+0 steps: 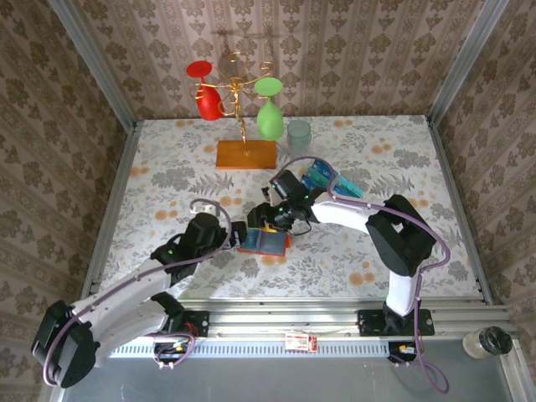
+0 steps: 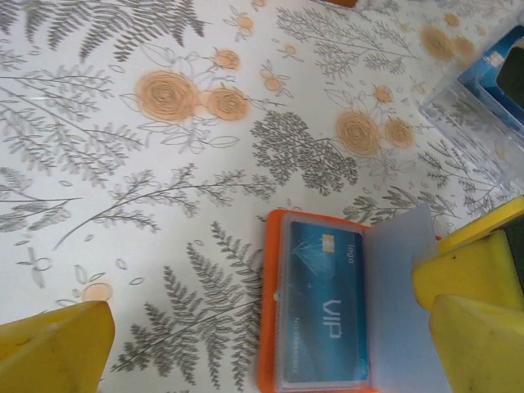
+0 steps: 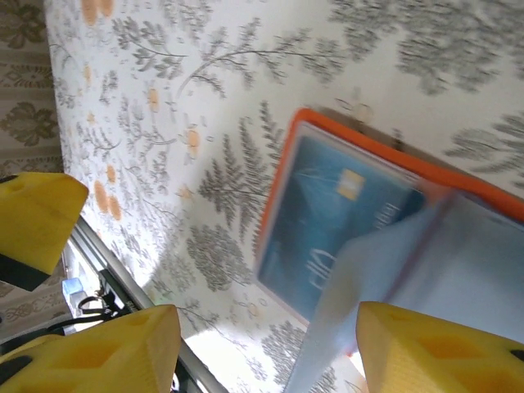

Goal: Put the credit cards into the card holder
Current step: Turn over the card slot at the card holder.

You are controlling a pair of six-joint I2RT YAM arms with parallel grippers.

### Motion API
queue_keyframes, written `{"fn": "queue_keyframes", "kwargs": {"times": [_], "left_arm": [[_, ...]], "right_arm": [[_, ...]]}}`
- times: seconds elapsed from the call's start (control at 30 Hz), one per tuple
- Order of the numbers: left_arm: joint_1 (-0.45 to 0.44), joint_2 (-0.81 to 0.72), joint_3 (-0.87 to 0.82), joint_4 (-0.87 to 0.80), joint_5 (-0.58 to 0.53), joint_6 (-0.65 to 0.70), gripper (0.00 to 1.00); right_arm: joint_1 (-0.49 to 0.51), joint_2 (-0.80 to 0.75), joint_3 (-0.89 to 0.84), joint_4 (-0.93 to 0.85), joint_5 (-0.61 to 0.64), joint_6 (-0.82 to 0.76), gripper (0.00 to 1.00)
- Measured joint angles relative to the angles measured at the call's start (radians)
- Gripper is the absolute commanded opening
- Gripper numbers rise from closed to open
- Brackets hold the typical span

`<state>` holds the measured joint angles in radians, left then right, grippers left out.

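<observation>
The orange card holder [image 1: 266, 242] lies open on the flowered table, between the two arms. A blue credit card [image 2: 323, 304] marked VIP sits under its clear pocket, and a greyish-blue flap [image 2: 403, 315] stands up beside it. My left gripper [image 2: 262, 354] is open, just left of the holder [image 2: 271, 311]. My right gripper [image 3: 274, 356] is open above the holder [image 3: 282, 176]; the blurred flap [image 3: 385, 278] rises close to its right finger [image 3: 442, 352]. More blue and teal cards [image 1: 322, 177] rest in a clear box.
The clear box [image 2: 471, 123] stands behind the holder, off to the right. At the back are a wooden stand base [image 1: 246, 154] with a gold rack carrying a red glass [image 1: 206, 94] and a green glass [image 1: 269, 113], and a pale teal cup [image 1: 299, 134]. Metal rails edge the table.
</observation>
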<state>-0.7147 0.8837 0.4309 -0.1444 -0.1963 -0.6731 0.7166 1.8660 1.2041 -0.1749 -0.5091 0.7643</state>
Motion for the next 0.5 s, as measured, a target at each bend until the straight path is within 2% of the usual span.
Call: {"fn": "queue_keyframes", "kwargs": {"times": [0.23,0.5], "left_arm": [[0.053,-0.062,-0.033,-0.054,0.029,0.000,1.00],[0.082,-0.103,-0.045,-0.069,0.045,0.000,1.00]], "right_arm": [[0.027,0.090,0.094,-0.032,0.000,0.004,0.61],[0.034,0.165,0.122,-0.035,0.000,0.025,0.61]]}}
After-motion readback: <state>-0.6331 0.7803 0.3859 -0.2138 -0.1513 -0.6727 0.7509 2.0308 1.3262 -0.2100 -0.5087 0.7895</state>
